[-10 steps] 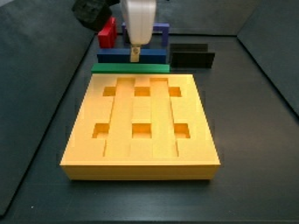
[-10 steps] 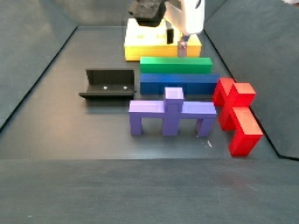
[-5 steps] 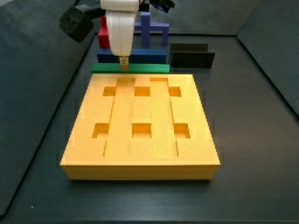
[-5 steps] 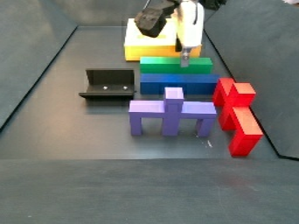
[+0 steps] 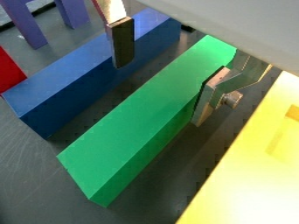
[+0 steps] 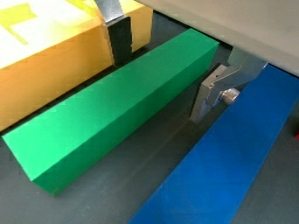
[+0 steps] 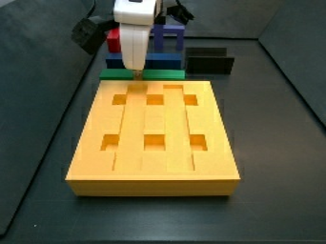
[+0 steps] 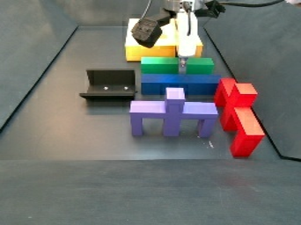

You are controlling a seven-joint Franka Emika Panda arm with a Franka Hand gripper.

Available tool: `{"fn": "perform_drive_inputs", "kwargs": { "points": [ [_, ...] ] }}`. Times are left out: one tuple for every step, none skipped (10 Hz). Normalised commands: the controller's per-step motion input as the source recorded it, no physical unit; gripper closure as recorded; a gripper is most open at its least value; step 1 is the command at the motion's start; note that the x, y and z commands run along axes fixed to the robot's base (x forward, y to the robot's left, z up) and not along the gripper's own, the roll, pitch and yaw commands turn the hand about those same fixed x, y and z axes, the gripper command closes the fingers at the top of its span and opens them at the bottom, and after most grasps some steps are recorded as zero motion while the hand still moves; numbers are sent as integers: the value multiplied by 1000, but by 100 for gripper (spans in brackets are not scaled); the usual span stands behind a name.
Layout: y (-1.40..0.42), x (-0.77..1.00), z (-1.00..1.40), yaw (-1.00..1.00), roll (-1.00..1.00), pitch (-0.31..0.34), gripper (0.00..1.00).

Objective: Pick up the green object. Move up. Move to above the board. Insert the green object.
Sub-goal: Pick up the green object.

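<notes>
Straddling the green object (image 5: 146,118) with jaws spread wide, the gripper (image 6: 163,63) has one finger on each long side, neither pad touching it. The bar lies flat between the board (image 7: 152,133) and the blue bar (image 6: 228,149).

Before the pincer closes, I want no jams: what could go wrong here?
1. The pincer straddles the green bar near its middle, so the bar is unlikely to tilt when lifted.
2. The blue bar and the board flank it closely; a finger could nudge either.
</notes>
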Motion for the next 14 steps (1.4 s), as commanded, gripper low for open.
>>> {"fn": "perform_drive_inputs", "kwargs": {
  "points": [
    [14,146,-317,0,-33,53,0],
    [0,94,-297,0,-11,50,0],
    [-83,31,-260,0,0,37,0],
    [0,0,-254,0,0,36,0],
    [0,-34,-146,3,0,10,0],
    [-23,-63,0,29,0,0,0],
    [-51,-40,0,71,0,0,0],
    [-89,-14,60,106,34,0,0],
    [-111,0,94,100,63,0,0],
    [0,0,0,20,0,0,0],
    [0,0,0,0,0,0,0],
    [0,0,0,0,0,0,100],
    [0,0,0,0,0,0,100],
    [0,0,0,0,0,0,100]
  ]
}}
